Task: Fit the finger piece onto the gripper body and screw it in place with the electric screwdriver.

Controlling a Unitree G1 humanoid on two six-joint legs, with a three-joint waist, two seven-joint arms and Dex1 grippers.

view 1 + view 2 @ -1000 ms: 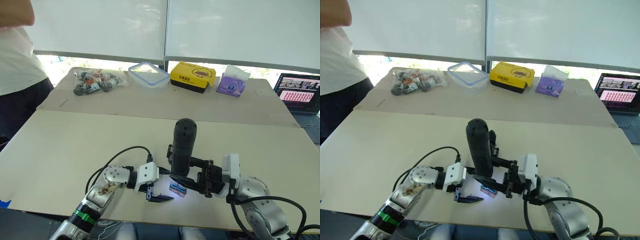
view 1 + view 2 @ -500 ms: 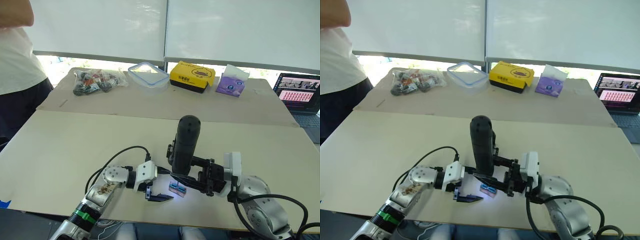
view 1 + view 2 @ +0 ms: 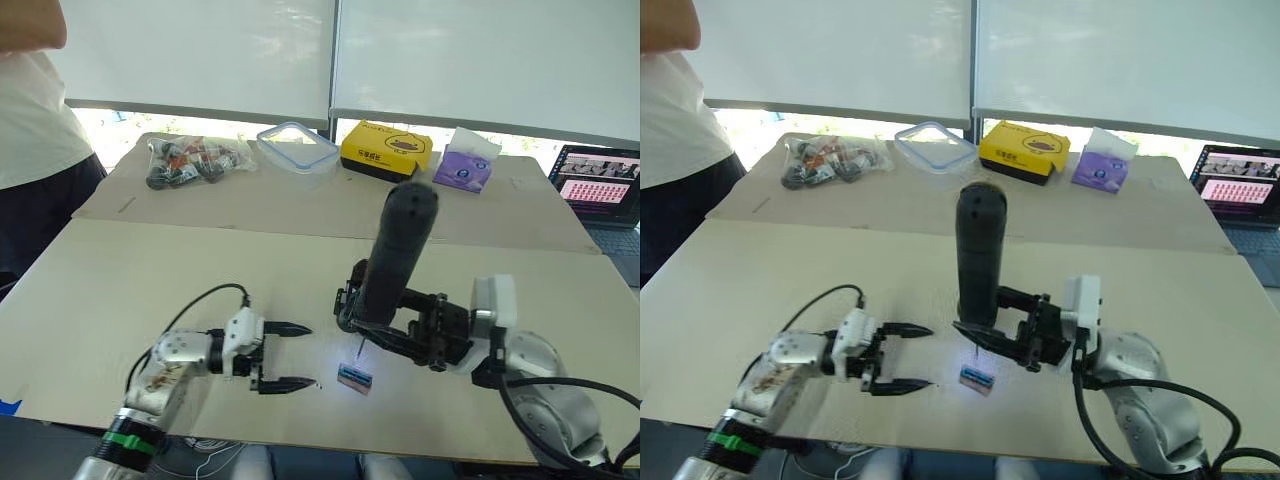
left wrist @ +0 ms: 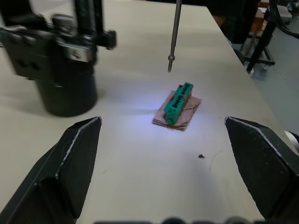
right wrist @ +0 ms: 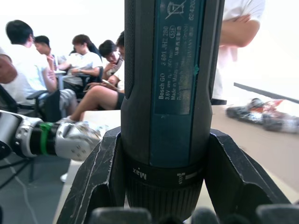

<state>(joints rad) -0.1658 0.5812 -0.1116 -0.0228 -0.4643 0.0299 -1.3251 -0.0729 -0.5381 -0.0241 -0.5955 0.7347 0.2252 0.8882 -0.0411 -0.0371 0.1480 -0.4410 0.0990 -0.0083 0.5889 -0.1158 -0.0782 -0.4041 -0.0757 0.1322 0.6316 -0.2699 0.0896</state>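
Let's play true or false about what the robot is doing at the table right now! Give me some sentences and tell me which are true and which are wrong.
1. The right gripper holds the electric screwdriver. True.
2. The left gripper is pinching the small green block. False: it is open and holds nothing; the block lies on the table beside it.
3. The screwdriver's metal tip is touching the green block. False: it hangs above the block with a gap.
4. A white light shines on the table around the green block. True.
5. The yellow box sits right next to the green block. False: it is at the far side of the table, beside a clear plastic container.
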